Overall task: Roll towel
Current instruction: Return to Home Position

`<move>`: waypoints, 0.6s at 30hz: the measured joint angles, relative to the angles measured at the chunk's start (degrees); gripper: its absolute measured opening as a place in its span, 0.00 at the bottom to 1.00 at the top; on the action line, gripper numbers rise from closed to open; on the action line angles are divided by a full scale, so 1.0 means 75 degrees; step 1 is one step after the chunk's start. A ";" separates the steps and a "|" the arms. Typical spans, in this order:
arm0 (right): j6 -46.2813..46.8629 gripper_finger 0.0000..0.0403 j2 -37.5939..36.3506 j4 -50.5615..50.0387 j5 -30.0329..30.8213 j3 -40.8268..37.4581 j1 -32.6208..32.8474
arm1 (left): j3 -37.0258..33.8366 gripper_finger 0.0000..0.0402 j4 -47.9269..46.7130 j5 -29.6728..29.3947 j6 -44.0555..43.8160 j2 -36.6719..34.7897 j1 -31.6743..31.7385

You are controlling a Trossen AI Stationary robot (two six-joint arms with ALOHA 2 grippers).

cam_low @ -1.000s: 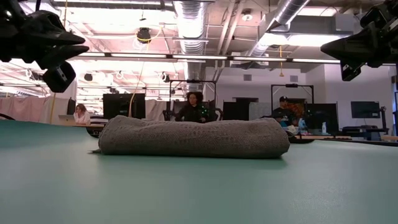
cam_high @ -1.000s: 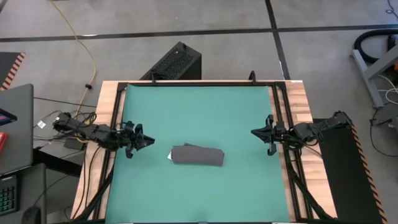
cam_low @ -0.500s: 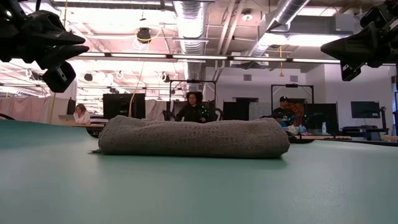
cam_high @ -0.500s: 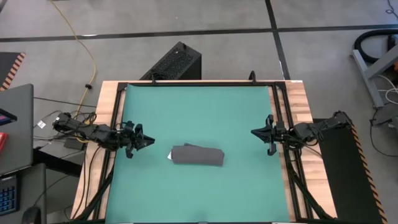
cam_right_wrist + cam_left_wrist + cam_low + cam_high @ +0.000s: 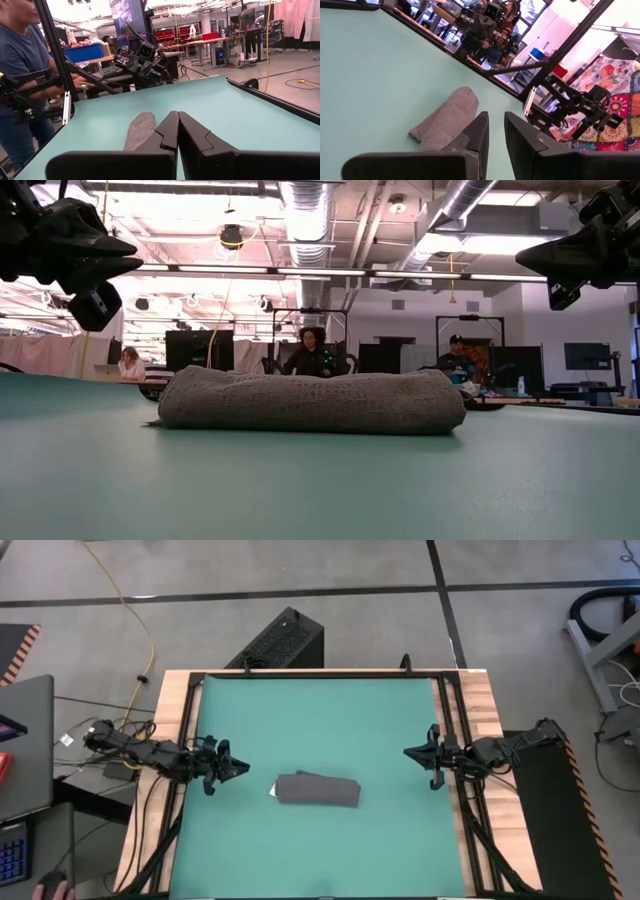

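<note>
The towel, dark grey and rolled into a short log, lies near the middle of the green mat; the left gripper hovers at the mat's left edge, fingers narrowly apart; the right gripper hovers at the right edge, fingers pressed together.

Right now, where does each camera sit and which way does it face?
High view: above the table, straight down on the green mat, rolled towel, left gripper and right gripper.
Low view: at mat level, looking across the towel into the room; both grippers at upper corners.
Left wrist view: past its parted fingers toward the towel and right arm.
Right wrist view: past its closed fingers toward the towel and left arm.
Shared: all four show the towel.
</note>
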 joint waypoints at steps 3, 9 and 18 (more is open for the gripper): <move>-0.0001 0.08 -0.0001 0.0000 0.0000 0.0000 0.0000 | 0.0000 0.12 0.0000 -0.0005 0.0000 0.0062 0.0000; -0.0001 0.08 -0.0003 0.0000 0.0001 0.0000 0.0000 | 0.0000 0.12 0.0000 -0.0005 0.0000 0.0081 0.0000; 0.0000 0.08 -0.0003 0.0003 0.0000 0.0000 -0.0001 | 0.0000 0.12 0.0000 -0.0005 0.0000 0.0081 0.0000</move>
